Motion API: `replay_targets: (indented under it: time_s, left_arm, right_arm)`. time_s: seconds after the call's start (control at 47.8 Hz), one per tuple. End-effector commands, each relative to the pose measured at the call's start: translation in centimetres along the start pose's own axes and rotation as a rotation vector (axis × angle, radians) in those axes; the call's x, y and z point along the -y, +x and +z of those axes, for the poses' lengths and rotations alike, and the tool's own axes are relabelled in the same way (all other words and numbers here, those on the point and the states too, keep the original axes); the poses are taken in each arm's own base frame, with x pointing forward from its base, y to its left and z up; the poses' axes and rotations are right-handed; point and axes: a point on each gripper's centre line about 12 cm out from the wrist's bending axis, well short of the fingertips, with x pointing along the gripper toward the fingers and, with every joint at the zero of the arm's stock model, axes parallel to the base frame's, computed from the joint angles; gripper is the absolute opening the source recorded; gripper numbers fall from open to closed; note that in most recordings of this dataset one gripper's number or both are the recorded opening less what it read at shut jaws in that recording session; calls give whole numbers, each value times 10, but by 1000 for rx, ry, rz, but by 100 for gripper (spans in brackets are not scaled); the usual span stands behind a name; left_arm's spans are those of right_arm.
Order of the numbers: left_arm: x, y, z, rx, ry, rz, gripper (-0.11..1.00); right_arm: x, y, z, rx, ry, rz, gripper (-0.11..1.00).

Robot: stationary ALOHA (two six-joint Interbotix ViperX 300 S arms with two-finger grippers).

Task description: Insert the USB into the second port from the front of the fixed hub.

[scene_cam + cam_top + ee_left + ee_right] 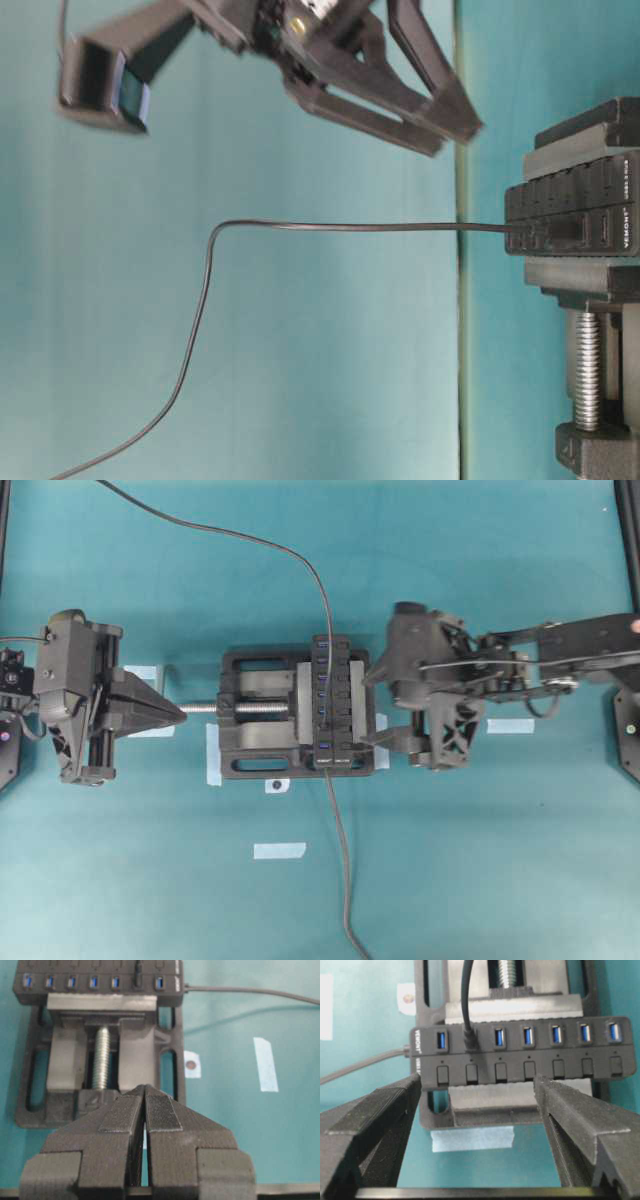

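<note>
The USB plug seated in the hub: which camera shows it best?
The right wrist view: the USB sits in the second port of the fixed hub, close and sharp. The left wrist view shows it smaller at the frame's top. The overhead view shows only cables meeting the hub; the table-level view shows the hub side-on.

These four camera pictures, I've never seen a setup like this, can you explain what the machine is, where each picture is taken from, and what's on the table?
It is a two-armed robot at a teal table. One picture looks straight down, one looks from table height and appears turned sideways, and the other two come from cameras on each wrist.

In the middle, a black vise with a silver screw clamps a long narrow black USB hub with blue ports. A small black USB plug on a thin dark cable already sits in the second port from one end.

The left tool is shut and holds nothing. The right tool is wide open at the hub, also holding nothing.
</note>
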Motion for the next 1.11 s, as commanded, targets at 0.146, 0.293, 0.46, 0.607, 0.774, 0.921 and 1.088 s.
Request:
replay_targets:
  time_s: [0.146,0.293,0.46,0.607,0.774,0.921,1.088]
  left_arm:
    - [1,-1,7,26,1,-2,0]
    - [1,-1,7,26,1,-2,0]
    - [1,-1,8,29,1,-2,0]
    - [1,-1,8,28,1,-2,0]
    - [1,-1,9,29,1,-2,0]
    - [1,-1,8,28,1,-2,0]
    - [1,-1,9,29,1,-2,0]
  right_arm:
    - [0,-19,1,97,11,4,86]
    - [0,-23,-2,121,11,5,86]
    - [0,-22,-5,124,9,4,86]
    - [0,-22,-5,127,9,4,86]
    - [0,-22,-5,127,9,4,86]
    - [0,-22,-5,129,9,5,86]
    - [1,-22,-5,127,10,3,86]
